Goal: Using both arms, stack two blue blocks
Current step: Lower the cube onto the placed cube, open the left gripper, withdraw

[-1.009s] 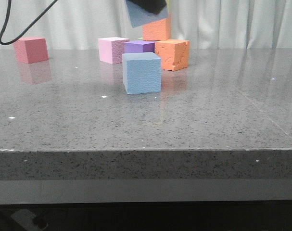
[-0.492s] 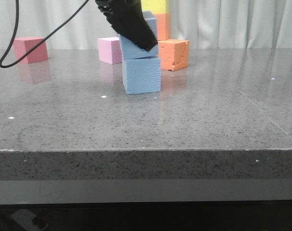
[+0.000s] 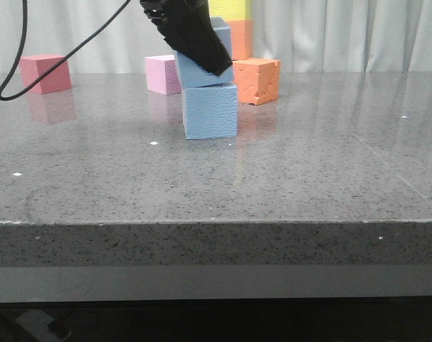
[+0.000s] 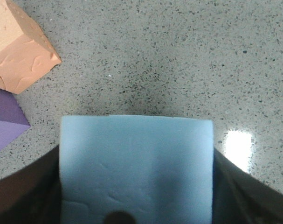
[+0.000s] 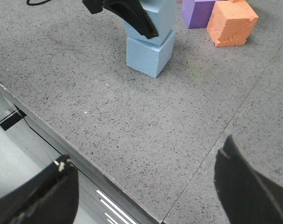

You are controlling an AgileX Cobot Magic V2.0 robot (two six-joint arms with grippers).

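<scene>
One blue block (image 3: 210, 110) stands on the grey table. The second blue block (image 3: 196, 73) rests tilted on top of it, still held by my left gripper (image 3: 210, 58), which is shut on it from above. In the left wrist view this block (image 4: 136, 163) fills the space between the dark fingers (image 4: 24, 196). The right wrist view shows the lower block (image 5: 149, 55), the upper one (image 5: 162, 16) and the left gripper (image 5: 129, 14). My right gripper (image 5: 146, 191) is open and empty, above the table's front edge, well short of the stack.
A red cube (image 3: 45, 73) sits far left and a pink cube (image 3: 161, 73) behind the stack. An orange cube (image 3: 257, 80) is at the right, with orange (image 3: 241, 39) and yellow (image 3: 230, 8) cubes behind. A purple cube (image 5: 199, 11) lies beside the orange one.
My left gripper has come down from the top of the view with the blue block and set it on the lower block. In the last half second it hardly moved.
</scene>
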